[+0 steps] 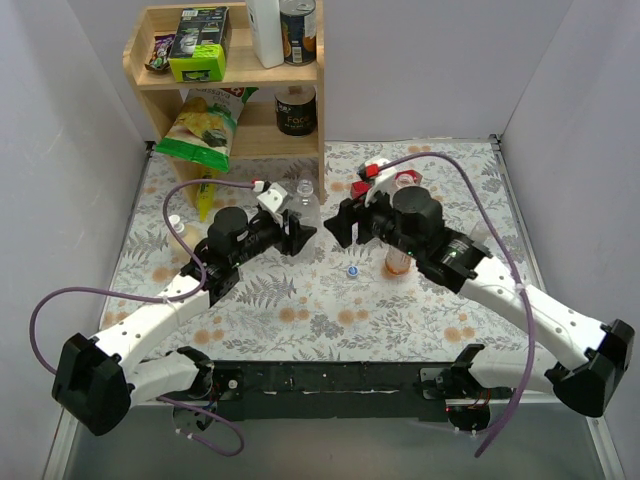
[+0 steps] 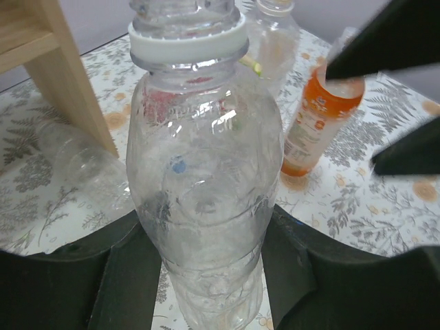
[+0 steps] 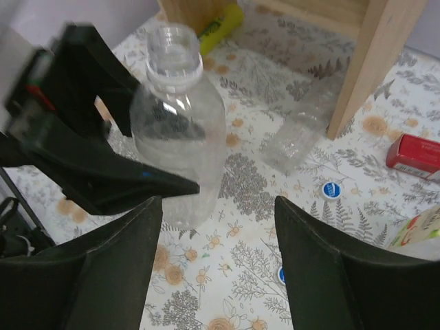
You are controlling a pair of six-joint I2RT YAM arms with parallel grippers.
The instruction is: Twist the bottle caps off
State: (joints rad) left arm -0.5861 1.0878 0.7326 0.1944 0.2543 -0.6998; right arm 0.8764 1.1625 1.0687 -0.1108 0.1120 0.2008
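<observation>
My left gripper (image 1: 298, 233) is shut on the lower body of an upright clear bottle (image 1: 308, 210). In the left wrist view the bottle (image 2: 206, 158) fills the gap between both fingers. In the right wrist view this bottle (image 3: 180, 130) has an open mouth with only a white ring on the neck. My right gripper (image 1: 345, 222) is open and empty just right of it, over bare cloth (image 3: 218, 261). A blue-and-white cap (image 1: 352, 270) lies loose on the cloth (image 3: 331, 190). An orange bottle (image 2: 313, 124) stands behind my right arm (image 1: 397, 262); its top shows above the arm.
A wooden shelf (image 1: 230, 80) with a chips bag (image 1: 205, 125) and tins stands at the back left. A clear bottle (image 3: 302, 130) lies by its leg. Another clear bottle (image 2: 275, 34) stands further to the right. A red box (image 3: 412, 155) and a second blue cap (image 3: 280, 275) lie nearby.
</observation>
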